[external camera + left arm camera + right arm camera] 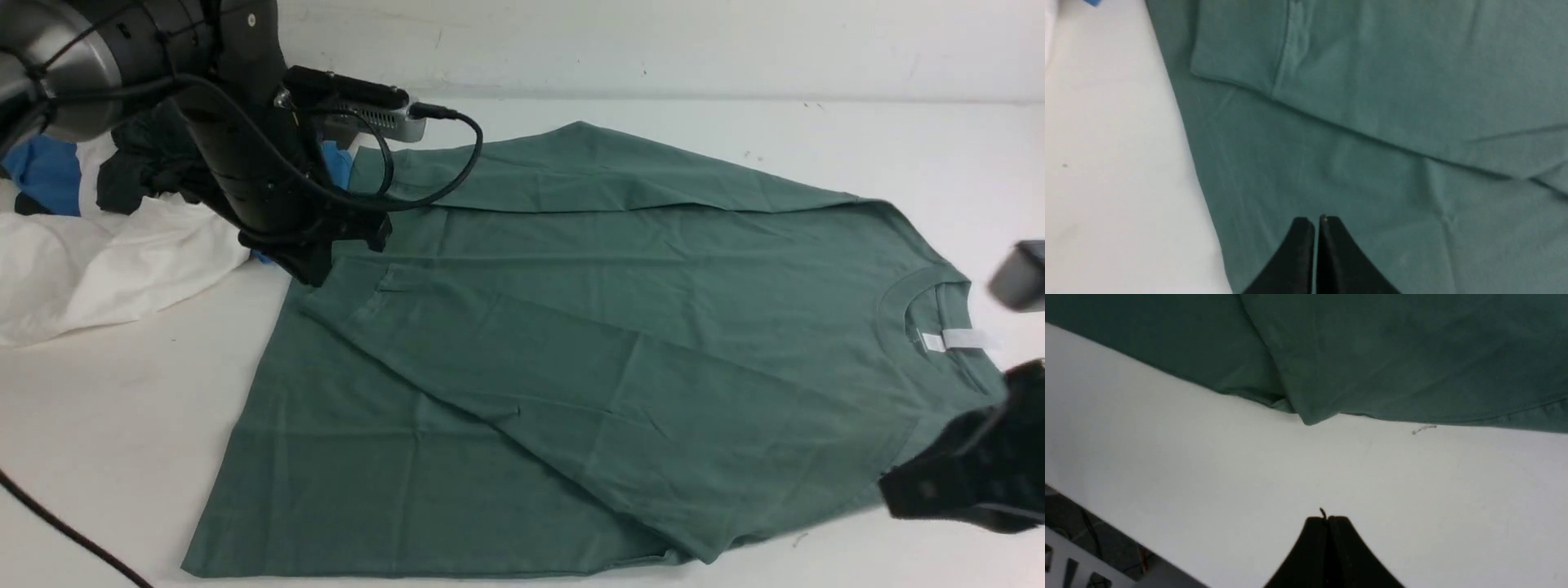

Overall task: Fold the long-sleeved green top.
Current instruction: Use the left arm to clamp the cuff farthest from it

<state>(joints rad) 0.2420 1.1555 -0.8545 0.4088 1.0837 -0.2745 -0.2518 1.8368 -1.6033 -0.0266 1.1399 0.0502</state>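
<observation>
1. The green long-sleeved top (pixel 571 327) lies spread on the bench (pixel 98 425). Its neck and white tag (pixel 959 339) are at 3 o'clock and its hem at 9 o'clock. Both sleeves are laid across the body.
2. My left claw (pixel 1316 220) is pinched closed and holds nothing. It hangs over the top's 10 o'clock corner, near a sleeve cuff (pixel 1237 53).
3. My right claw (pixel 1327 518) is also closed and empty, above bare bench just off the top's 4 o'clock edge.
4. Risk: with the jaws closed, lowering either claw would shove the jersey instead of pinching it. I judge that would ruck the cloth or slide a sleeve out of place.
5. Risk: a pinch that is too shallow might take only the sleeve layer, so the body underneath would stay behind during the fold.
6. Risk: the heap of white cloth (pixel 98 261) and dark garment (pixel 147 163) sits just beside the left arm. A wide sweep could drag it onto the top.
7. Only the front view shows the whole layout, including the neck and the heap. The claws themselves are hidden or blurred there.
8. Only the left wrist view shows the cuff seam and the layer edges clearly.
9. Only the right wrist view shows the bench's near edge; the folded corner of the top and a loose thread (pixel 1424 428) show in the front view too.
</observation>
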